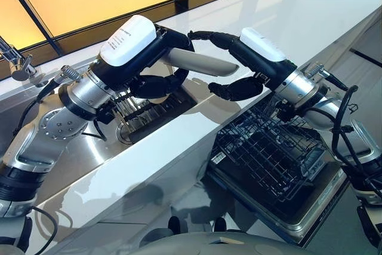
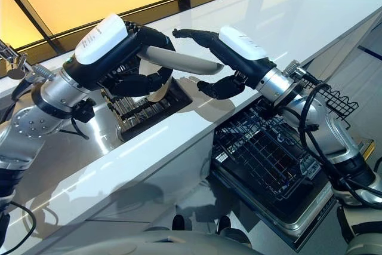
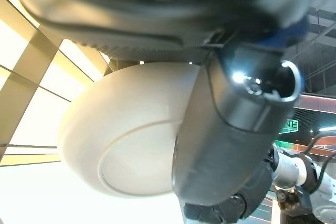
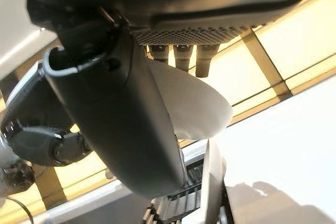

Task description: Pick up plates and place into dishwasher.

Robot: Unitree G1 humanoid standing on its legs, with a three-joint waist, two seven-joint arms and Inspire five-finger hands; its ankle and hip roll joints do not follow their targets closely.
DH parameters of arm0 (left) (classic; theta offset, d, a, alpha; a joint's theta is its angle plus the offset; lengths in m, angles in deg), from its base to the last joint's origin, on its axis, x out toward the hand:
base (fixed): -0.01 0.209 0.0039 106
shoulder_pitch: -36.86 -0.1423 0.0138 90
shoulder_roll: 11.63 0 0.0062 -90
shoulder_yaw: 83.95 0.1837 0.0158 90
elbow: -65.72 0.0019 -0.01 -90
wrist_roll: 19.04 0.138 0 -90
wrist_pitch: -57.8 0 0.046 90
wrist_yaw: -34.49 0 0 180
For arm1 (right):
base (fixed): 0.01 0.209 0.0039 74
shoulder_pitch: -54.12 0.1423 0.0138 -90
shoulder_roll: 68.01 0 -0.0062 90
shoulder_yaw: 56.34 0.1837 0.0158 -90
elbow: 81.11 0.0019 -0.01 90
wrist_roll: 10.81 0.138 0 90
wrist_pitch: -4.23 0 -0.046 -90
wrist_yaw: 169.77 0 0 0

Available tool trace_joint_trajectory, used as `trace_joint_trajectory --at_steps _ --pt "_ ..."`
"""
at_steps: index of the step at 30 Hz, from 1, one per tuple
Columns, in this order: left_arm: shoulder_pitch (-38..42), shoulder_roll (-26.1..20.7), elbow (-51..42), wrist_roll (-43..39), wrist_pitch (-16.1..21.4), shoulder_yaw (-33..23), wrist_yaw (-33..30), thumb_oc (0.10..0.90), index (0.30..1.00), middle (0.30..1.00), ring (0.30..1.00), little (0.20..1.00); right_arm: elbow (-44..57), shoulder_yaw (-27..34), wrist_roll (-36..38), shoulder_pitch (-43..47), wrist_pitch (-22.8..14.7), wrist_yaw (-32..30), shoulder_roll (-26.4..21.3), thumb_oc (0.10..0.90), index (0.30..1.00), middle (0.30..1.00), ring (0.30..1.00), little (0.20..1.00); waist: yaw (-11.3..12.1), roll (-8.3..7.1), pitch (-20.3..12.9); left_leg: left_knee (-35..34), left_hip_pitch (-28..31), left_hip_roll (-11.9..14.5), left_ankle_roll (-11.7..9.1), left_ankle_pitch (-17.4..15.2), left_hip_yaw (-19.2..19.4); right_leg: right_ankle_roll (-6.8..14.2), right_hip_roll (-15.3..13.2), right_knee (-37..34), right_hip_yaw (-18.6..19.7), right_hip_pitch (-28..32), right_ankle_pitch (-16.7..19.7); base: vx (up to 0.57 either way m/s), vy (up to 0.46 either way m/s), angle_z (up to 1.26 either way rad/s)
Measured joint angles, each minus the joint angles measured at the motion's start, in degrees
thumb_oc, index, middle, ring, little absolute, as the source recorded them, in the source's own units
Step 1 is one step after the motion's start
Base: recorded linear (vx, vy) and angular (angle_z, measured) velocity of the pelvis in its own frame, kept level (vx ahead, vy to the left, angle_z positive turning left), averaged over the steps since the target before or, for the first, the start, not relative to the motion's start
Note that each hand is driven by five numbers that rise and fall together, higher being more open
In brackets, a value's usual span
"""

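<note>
Plate [image 1: 200, 64] in cream white hangs in the air between both hands, above the sink [image 1: 89, 153] and its dish rack [image 1: 149, 108]. Your left hand [image 1: 152, 82] holds it with fingers over the top and thumb on the underside. Your right hand [image 1: 239, 70] closes on the opposite edge, fingers over and thumb below. I judge this as a handover: the right arm is nearer to the dishwasher rack [image 1: 268, 153], which stands pulled out and empty below the counter [image 1: 310, 10], so you should release the left hand only when the right grip is firm. The left wrist view shows the plate's underside with its foot ring, which the head views hide. The right wrist view shows the rim passing under the fingers.
</note>
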Motion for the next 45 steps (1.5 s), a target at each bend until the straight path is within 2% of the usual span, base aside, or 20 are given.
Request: trace_joint_trajectory --at_steps 4,7,13,15,16,17,21,24,27,30,35,38,42,45 --pt "0.15 1.55 0.01 -0.01 -1.02 0.49 -0.24 0.100 0.300 0.300 0.300 0.200 -0.01 -0.51 0.37 0.00 0.36 -0.02 0.93 0.100 0.300 0.300 0.300 0.200 0.03 -0.01 0.01 0.00 0.05 0.00 0.00 0.01 -0.01 0.00 0.00 0.00 -0.04 0.08 0.00 0.00 0.000 0.00" --pt "0.23 1.75 0.04 0.05 -1.51 0.63 -0.17 0.100 0.300 0.300 0.300 0.200 -0.20 -0.85 0.78 -0.01 2.13 -1.45 2.42 0.100 0.300 0.300 0.300 0.200 0.02 -0.01 0.02 0.00 0.05 0.00 0.00 0.01 0.01 0.00 -0.01 0.00 -0.05 0.09 0.00 0.00 0.000 0.00" --pt "1.11 2.52 0.03 -0.28 -2.07 0.62 -0.15 0.100 0.300 0.300 0.300 0.200 -0.20 -0.87 0.71 -0.03 2.33 -3.80 2.79 0.100 0.300 0.300 0.300 0.200 0.04 0.00 0.02 0.01 0.08 0.01 0.00 0.02 0.10 0.00 -0.02 0.00 -0.10 0.10 0.00 0.00 0.000 0.00" --pt "1.27 3.11 0.04 -0.91 -2.44 0.50 0.09 0.306 0.476 0.476 0.476 0.406 -0.21 -0.87 0.71 -0.07 2.45 -4.65 3.11 0.100 0.300 0.300 0.300 0.200 0.05 0.00 0.02 0.01 0.18 0.02 0.01 0.05 0.16 0.00 -0.02 0.00 -0.10 0.12 0.00 0.00 0.000 0.00" --pt "1.34 3.35 0.04 -1.50 -2.89 0.49 0.49 0.306 0.476 0.476 0.476 0.406 -0.28 -0.87 0.70 -0.18 2.45 -4.88 3.31 0.100 0.300 0.300 0.300 0.200 0.05 0.01 0.03 0.01 0.27 0.02 0.00 0.06 0.18 0.00 -0.01 0.00 -0.09 0.18 0.00 0.00 0.000 0.00" --pt "1.40 3.97 0.04 -2.58 -3.78 0.49 1.04 0.800 0.900 0.900 0.900 0.900 -0.44 -0.87 0.63 -0.27 2.45 -5.33 3.63 0.100 0.300 0.300 0.300 0.200 0.03 0.05 0.05 0.01 0.35 0.02 0.00 0.05 0.18 0.00 -0.01 0.00 -0.09 0.25 0.00 0.00 0.000 0.00" --pt "1.44 6.79 0.08 -8.79 -6.62 0.49 1.98 0.800 0.900 0.900 0.900 0.900 -1.02 -0.87 -1.31 -0.58 2.25 -8.65 4.19 0.100 0.300 0.300 0.300 0.200 0.03 0.15 0.41 0.01 0.57 0.02 0.00 0.06 0.18 0.00 -0.01 0.00 -0.09 0.46 0.00 0.00 0.000 0.00" --pt "1.45 8.09 0.08 -11.46 -7.81 0.48 1.82 0.800 0.900 0.900 0.900 0.900 -2.21 -0.87 -2.14 -1.52 0.58 -11.24 4.39 0.100 0.300 0.300 0.300 0.200 0.04 0.17 0.66 0.00 0.86 0.03 -0.01 0.05 0.19 0.00 -0.01 0.00 -0.07 0.74 0.00 0.00 0.000 0.00" --pt "0.95 8.11 0.63 -11.51 -9.10 0.38 0.32 0.800 0.900 0.900 0.900 0.900 -4.32 0.06 -3.46 -3.68 -0.50 -18.56 5.00 0.100 0.300 0.300 0.300 0.200 0.04 0.22 0.73 -0.01 0.93 0.02 -0.01 0.05 0.19 0.00 -0.03 0.00 -0.08 0.85 0.00 0.00 0.000 0.00" --pt "-1.52 8.01 2.43 -11.21 -8.95 -1.65 -1.38 0.800 0.900 0.900 0.900 0.900 -7.81 4.61 -5.15 -6.60 -1.27 -26.23 5.82 0.100 0.300 0.300 0.300 0.200 0.05 0.40 0.88 -0.01 0.98 0.02 0.00 0.05 0.22 0.00 -0.05 0.00 -0.11 0.90 0.00 0.00 0.000 0.00" --pt "-10.23 7.80 10.63 -11.01 -10.17 -9.81 -3.94 0.800 0.900 0.900 0.900 0.900 -19.50 20.65 -4.15 -9.94 2.63 -38.12 5.94 0.100 0.300 0.300 0.300 0.200 0.15 0.74 1.22 -0.07 1.13 0.07 -0.05 -0.02 0.60 -0.12 -0.03 -0.01 -0.13 0.99 -0.10 0.02 -0.020 -0.01" --pt "-15.04 7.82 14.98 -11.68 -11.68 -13.93 -4.32 0.800 0.900 0.900 0.900 0.900 -25.19 28.28 0.83 -13.41 5.84 -43.33 5.94 0.100 0.300 0.300 0.300 0.200 0.13 0.75 1.25 -0.02 1.15 0.13 -0.10 -0.13 0.81 -0.12 0.01 -0.01 -0.13 0.88 -0.19 0.05 -0.045 -0.03" --pt "-17.21 8.06 19.12 -13.32 -13.30 -14.55 -4.56 0.800 0.900 0.900 0.900 0.900 -32.77 31.76 3.75 -17.15 8.77 -48.72 5.99 0.100 0.300 0.300 0.300 0.200 -0.07 0.84 1.47 -0.04 1.33 0.15 -0.07 -0.17 1.00 -0.12 0.00 -0.02 -0.08 0.89 -0.19 0.07 -0.058 -0.04" --pt "-17.28 8.16 20.51 -13.59 -13.38 -14.54 -4.83 0.800 0.900 0.900 0.900 0.900 -35.70 31.76 3.77 -19.00 9.57 -49.14 6.05 0.100 0.300 0.300 0.300 0.200 -0.55 1.22 1.90 -0.22 1.95 0.23 -0.10 -0.24 0.98 0.10 0.02 -0.04 -0.07 1.48 -0.33 0.08 -0.072 -0.02"
